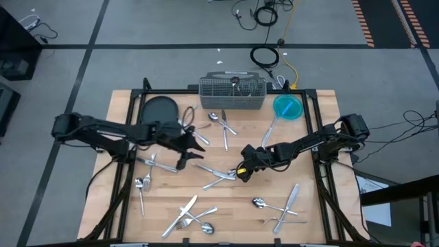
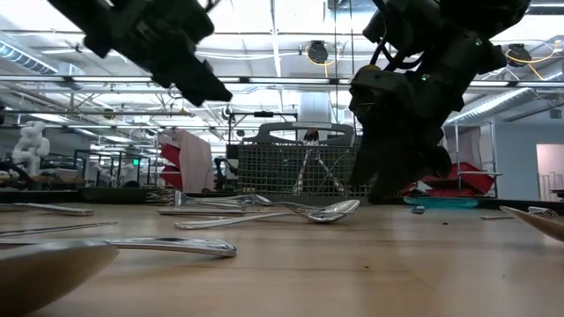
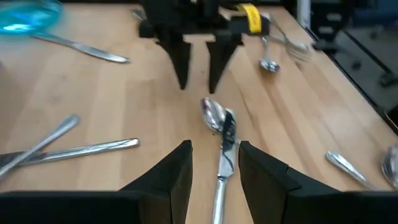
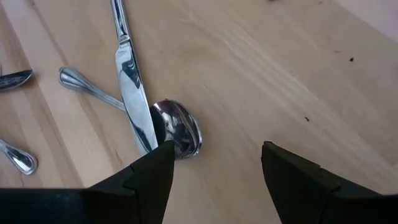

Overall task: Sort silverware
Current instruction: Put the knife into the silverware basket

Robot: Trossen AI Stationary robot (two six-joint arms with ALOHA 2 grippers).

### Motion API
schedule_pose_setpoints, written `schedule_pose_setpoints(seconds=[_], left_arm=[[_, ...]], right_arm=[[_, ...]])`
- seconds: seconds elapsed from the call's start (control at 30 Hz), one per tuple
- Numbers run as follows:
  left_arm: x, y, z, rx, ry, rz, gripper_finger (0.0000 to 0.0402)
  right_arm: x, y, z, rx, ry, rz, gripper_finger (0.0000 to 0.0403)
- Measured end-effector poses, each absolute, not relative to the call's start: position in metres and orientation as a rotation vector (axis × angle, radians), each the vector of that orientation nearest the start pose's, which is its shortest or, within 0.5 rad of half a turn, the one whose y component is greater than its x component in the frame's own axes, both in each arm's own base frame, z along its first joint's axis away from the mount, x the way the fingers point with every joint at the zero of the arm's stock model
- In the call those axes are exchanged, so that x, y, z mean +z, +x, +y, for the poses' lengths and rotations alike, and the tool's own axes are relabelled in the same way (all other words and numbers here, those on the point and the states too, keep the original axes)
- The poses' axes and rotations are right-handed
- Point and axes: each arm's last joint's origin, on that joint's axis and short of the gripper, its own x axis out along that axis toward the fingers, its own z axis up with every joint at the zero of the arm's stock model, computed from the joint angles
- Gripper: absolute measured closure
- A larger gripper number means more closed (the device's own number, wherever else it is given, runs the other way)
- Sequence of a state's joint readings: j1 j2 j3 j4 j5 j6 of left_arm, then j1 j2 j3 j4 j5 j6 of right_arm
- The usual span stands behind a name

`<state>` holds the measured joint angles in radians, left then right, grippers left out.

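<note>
Silverware lies scattered flat on the wooden table (image 1: 309, 219). At mid-table a knife (image 3: 221, 163) lies crossed with a spoon (image 3: 212, 114); they are the knife (image 4: 133, 87) and the spoon bowl (image 4: 178, 128) in the right wrist view. My right gripper (image 1: 241, 173) is open and low over this pair (image 1: 223, 175), pointing down, with one fingertip (image 4: 163, 155) beside the spoon bowl. My left gripper (image 1: 186, 159) is open and held higher (image 2: 207, 86), facing the same pair from the table's left. In its wrist view the knife handle runs between its fingers (image 3: 214, 165).
A grey wire-mesh caddy (image 1: 232, 92) stands at the far edge with a piece upright in it. A dark round plate (image 1: 159, 110) is at far left and a blue bowl (image 1: 288, 108) at far right. More forks, spoons and knives lie near the near edge (image 1: 192, 216) and toward the right (image 1: 281, 206).
</note>
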<state>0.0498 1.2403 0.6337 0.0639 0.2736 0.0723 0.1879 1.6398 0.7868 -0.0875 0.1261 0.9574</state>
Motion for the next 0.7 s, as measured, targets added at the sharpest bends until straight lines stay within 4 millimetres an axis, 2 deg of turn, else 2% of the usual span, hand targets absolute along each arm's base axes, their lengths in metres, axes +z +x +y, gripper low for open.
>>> schedule_pose_setpoints(seconds=[0.2,0.37,0.53,0.7], left_arm=[[0.208,0.270,0.005,-0.322,0.121,0.545,0.0267],[0.196,0.279,0.001,-0.354,0.215,0.582,0.0267],[0.170,0.288,-0.015,-0.423,0.232,0.661,0.0267],[0.165,0.306,-0.031,-0.414,0.242,0.691,0.0267]], right_arm=[[0.151,0.291,0.052,-0.375,0.691,0.891,0.0177],[0.169,0.275,0.047,-0.416,0.638,0.914,0.0177],[0.191,0.257,0.041,-0.482,0.607,0.883,0.0177],[0.208,0.245,0.038,-0.502,0.593,0.833,0.0177]])
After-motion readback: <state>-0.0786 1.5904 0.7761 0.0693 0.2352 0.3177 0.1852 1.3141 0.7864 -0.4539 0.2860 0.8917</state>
